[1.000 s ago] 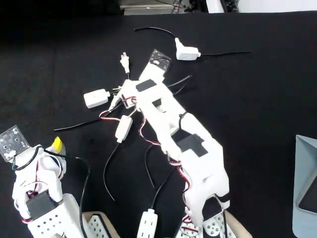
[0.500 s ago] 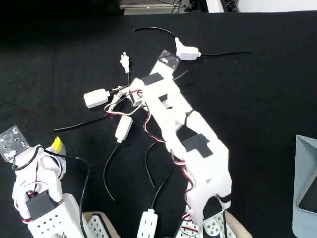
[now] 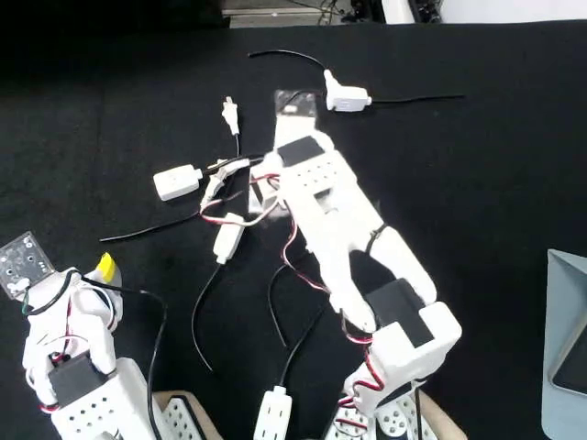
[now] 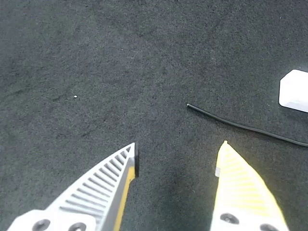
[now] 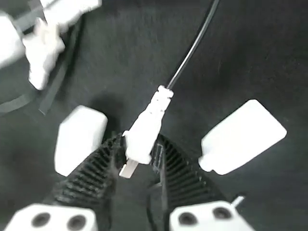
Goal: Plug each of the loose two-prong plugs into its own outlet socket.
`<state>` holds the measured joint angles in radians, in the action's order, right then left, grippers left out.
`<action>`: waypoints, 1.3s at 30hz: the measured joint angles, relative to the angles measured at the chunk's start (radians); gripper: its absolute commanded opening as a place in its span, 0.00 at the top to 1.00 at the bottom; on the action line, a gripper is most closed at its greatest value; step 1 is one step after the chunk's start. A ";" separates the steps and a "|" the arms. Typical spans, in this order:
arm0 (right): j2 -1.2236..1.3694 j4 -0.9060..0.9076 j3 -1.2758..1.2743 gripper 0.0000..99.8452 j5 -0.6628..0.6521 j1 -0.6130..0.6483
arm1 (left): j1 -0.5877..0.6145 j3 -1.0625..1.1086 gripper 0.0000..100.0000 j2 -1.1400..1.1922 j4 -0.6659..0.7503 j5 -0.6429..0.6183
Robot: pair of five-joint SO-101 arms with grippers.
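A black tabletop (image 3: 495, 202) carries two white arms and a scatter of sockets, plugs and cables. The right arm (image 3: 348, 238) stretches from the near edge to the middle of the tabletop, while the left arm (image 3: 78, 357) sits folded at the near left corner. A grey tray (image 3: 564, 312) stands at the right edge. The right gripper (image 5: 137, 143) is closed around the held plug (image 5: 144, 127), its black fingers (image 5: 175, 166) pressed to both sides of the white body; the plug's black cable (image 5: 192, 53) runs away from the gripper across the tabletop, and a white socket lies near each finger. The left gripper (image 4: 179, 147) hangs wide open with nothing between its grey and yellow fingers, above bare tabletop beside the end of a thin black cable. Five white sockets lie apart: the near socket (image 3: 272, 412) at the near edge, the left socket (image 3: 178, 181) left of the middle, the middle socket (image 3: 228, 237) just nearer than it, another under the right arm, and the far socket (image 3: 346, 94) towards the far edge. The loose plug (image 3: 230, 112) lies unplugged towards the far edge, well apart from the far socket.
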<state>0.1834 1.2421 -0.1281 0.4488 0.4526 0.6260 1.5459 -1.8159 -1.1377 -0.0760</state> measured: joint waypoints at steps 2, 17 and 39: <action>0.000 0.000 -0.035 0.99 -0.048 0.000 | 0.000 0.000 0.72 0.000 0.000 0.000; 0.233 0.084 0.074 0.88 -0.104 -0.003 | 0.000 0.000 0.72 0.000 0.000 0.000; 0.241 0.068 0.152 0.88 0.038 -0.020 | 0.000 0.000 0.72 0.000 0.000 0.000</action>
<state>0.4242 1.3096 0.0238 0.4872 0.4327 0.6260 1.5459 -1.8159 -1.1377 -0.0760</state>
